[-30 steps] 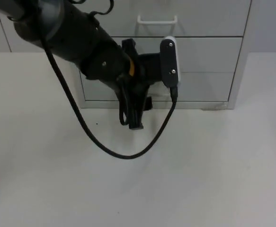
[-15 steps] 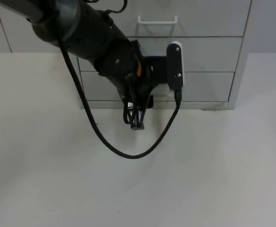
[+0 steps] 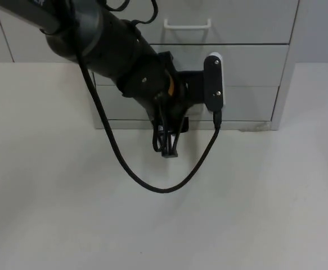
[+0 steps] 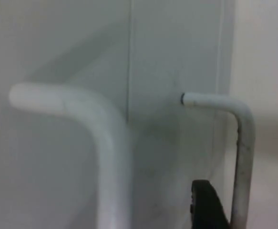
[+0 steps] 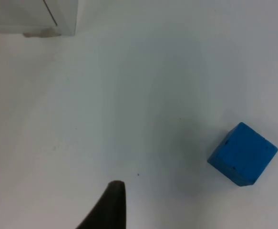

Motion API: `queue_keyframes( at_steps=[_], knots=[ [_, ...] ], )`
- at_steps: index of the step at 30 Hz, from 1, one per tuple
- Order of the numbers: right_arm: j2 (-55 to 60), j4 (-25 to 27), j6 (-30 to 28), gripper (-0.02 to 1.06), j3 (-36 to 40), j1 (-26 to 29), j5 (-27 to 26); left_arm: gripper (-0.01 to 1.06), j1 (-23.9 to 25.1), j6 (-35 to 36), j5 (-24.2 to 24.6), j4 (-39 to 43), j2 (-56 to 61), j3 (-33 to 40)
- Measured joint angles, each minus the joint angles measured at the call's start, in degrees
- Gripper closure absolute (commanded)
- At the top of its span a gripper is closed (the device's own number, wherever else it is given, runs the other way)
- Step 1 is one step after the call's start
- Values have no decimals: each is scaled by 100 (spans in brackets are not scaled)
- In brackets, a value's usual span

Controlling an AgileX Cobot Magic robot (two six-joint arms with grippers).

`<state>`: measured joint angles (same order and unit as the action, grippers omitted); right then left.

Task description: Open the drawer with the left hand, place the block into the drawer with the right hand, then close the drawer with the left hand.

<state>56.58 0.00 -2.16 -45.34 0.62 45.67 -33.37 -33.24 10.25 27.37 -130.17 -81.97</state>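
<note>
The left gripper (image 3: 168, 147) is held at the lower drawer (image 3: 248, 93) front, its handle (image 4: 241, 157) just beside one fingertip; finger state cannot be told. The block (image 5: 242, 153) lies on the table (image 3: 265, 197) near the waiting right gripper (image 5: 105, 210).

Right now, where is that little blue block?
The blue block lies on the white table in the right wrist view, by itself, well away from the drawer cabinet's corner.

You're looking at a lab bench: bare white table (image 3: 254, 214), grey drawer unit (image 3: 248, 73) at upper centre.
</note>
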Motion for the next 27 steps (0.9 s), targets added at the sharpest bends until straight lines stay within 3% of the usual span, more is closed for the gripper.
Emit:
queue_keyframes(
  at_steps=[3, 4, 9, 17, 24, 27],
  knots=[
    [0, 31, 0, -1, 0, 0, 0, 103, 0, -37, 11, 73, -12, -13],
    [0, 31, 0, -1, 0, 0, 0, 105, 0, -37, 11, 73, -12, -13],
    [0, 31, 0, -1, 0, 0, -13, 105, -80, -109, 107, 137, -12, -41],
    [0, 42, 0, -1, 0, 0, -13, 105, -329, -103, 918, 102, 35, -167],
    [0, 42, 0, -1, 0, 0, -24, 105, -465, -1030, 1779, -1286, 223, -156],
    [0, 42, 0, -1, 0, 0, -24, 105, -486, -1341, 1927, -1756, 329, -9]
  ],
)
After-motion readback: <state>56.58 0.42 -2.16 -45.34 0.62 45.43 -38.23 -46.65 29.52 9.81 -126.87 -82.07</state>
